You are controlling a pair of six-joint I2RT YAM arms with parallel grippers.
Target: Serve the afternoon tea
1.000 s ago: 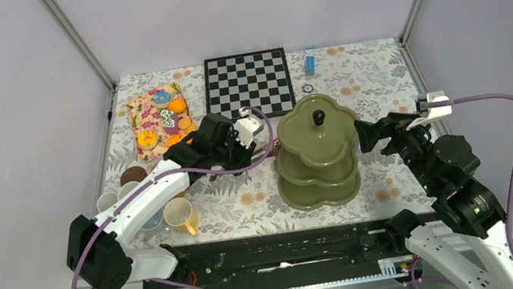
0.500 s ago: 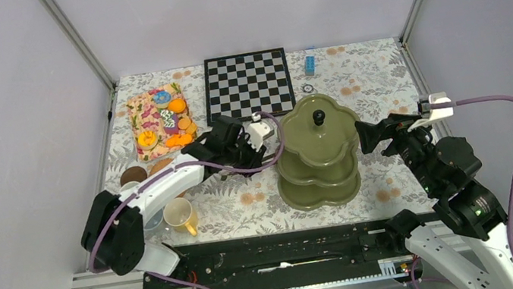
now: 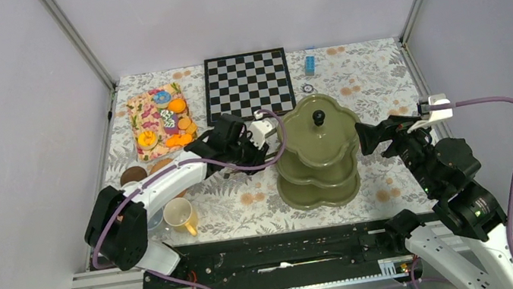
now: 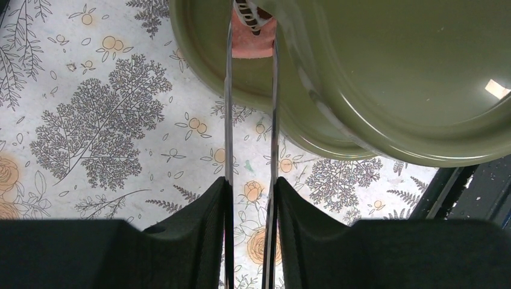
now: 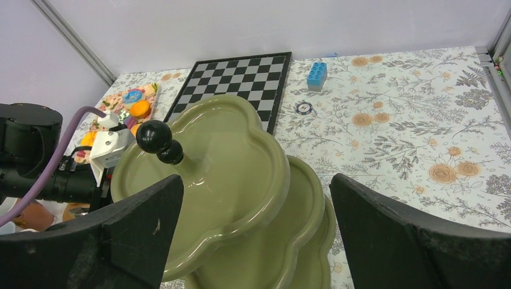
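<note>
The olive-green three-tier stand [image 3: 316,152] with its black knob [image 3: 318,116] stands mid-table. My left gripper [image 3: 244,140] is at the stand's left side, shut on thin metal tongs [image 4: 228,108]. The tong tips pinch an orange-pink biscuit [image 4: 256,43] over a lower tier, under the edge of the tier above [image 4: 385,72]. In the wrist view the left gripper [image 4: 251,183] presses both tong blades. My right gripper [image 3: 368,134] hangs open beside the stand's right edge, holding nothing; in its own view, the right gripper [image 5: 256,180] faces the stand [image 5: 241,156]. A cream-yellow mug [image 3: 181,215] and a brown coaster [image 3: 133,175] sit at the left.
The floral tray [image 3: 150,122] with orange sweets lies at the back left. The chessboard [image 3: 247,84] lies behind the stand, with a blue brick [image 3: 310,64] and a small round chip [image 3: 307,88] to its right. My left arm hides the other mugs.
My left arm has moved slightly right and down beside the stand, carrying the tongs and biscuit. The right arm has hardly moved.
</note>
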